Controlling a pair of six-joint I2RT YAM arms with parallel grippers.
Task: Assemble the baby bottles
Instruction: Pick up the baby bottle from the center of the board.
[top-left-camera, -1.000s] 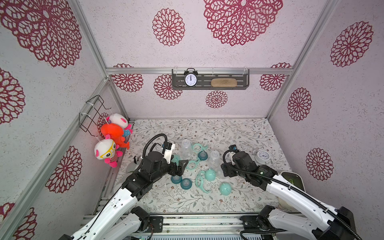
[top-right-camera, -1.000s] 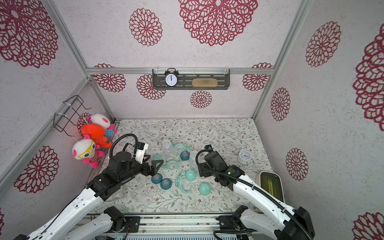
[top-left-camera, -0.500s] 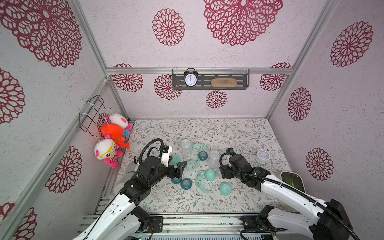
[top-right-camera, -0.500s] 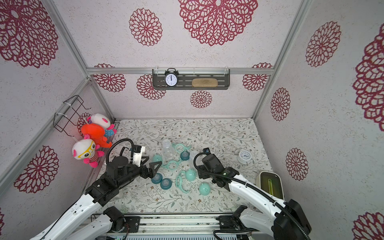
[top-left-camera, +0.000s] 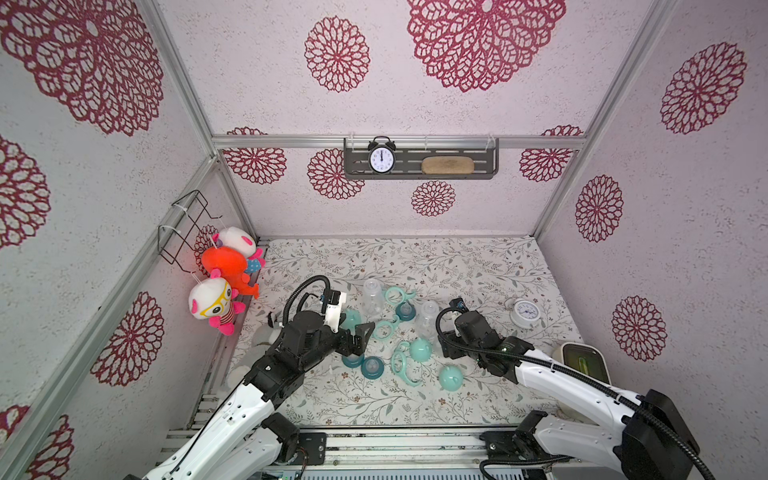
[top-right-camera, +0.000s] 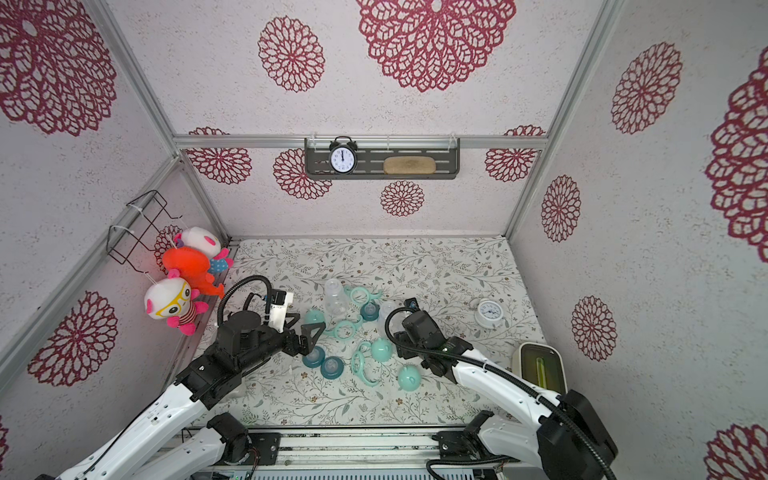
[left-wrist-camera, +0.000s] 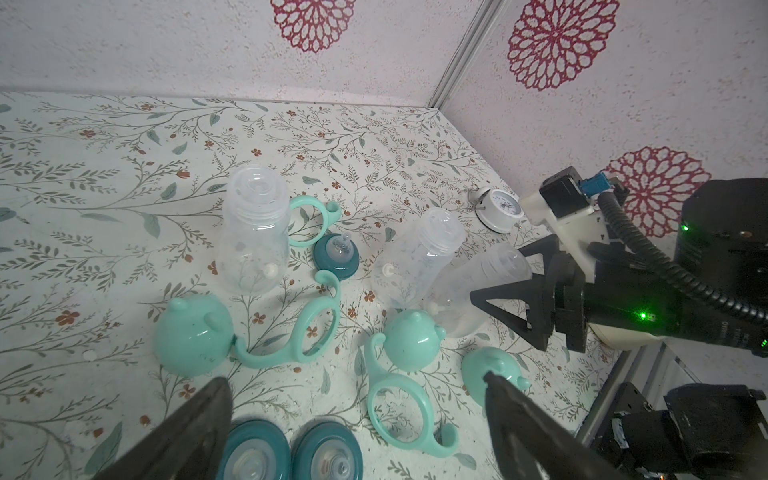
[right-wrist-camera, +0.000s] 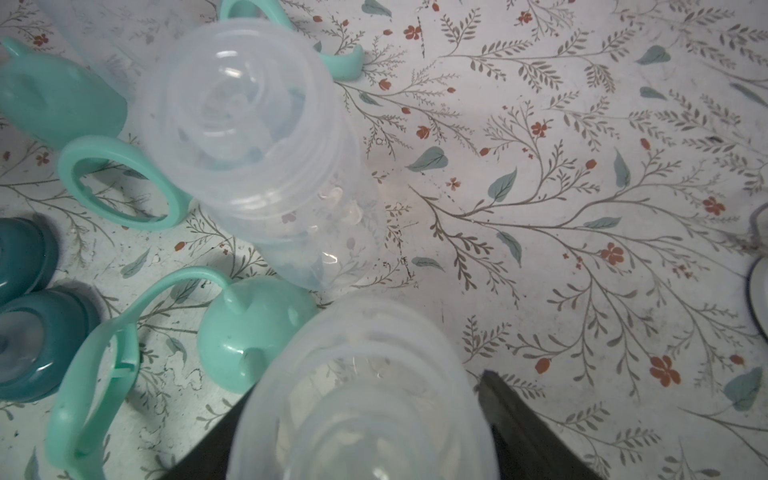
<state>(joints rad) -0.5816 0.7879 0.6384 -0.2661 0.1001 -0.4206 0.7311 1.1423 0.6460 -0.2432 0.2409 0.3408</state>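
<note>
The baby bottles lie in parts on the floral mat. Two clear bottles (top-left-camera: 372, 297) (top-left-camera: 428, 318) stand free. A third clear bottle (left-wrist-camera: 482, 286) leans tilted between the fingers of my right gripper (right-wrist-camera: 361, 399), which is closing on its body near the neck. Mint eared caps (top-left-camera: 419, 349) (top-left-camera: 451, 378), mint handle rings (top-left-camera: 403, 368) (top-left-camera: 384, 328) and dark teal collars (top-left-camera: 352, 359) (top-left-camera: 371, 368) (top-left-camera: 405, 311) are scattered between the arms. My left gripper (left-wrist-camera: 355, 380) hangs wide open above the two near collars and holds nothing.
A small white alarm clock (top-left-camera: 525, 312) lies right of the right wrist. A white box with a green insert (top-left-camera: 582, 361) sits at the right wall. Plush toys (top-left-camera: 224, 270) hang on the left wall. A shelf with a black clock (top-left-camera: 381, 159) is on the back wall.
My right wrist has sunk a little over the third bottle, and its jaws have narrowed around it. The left arm has sunk slightly; its jaws stay wide.
</note>
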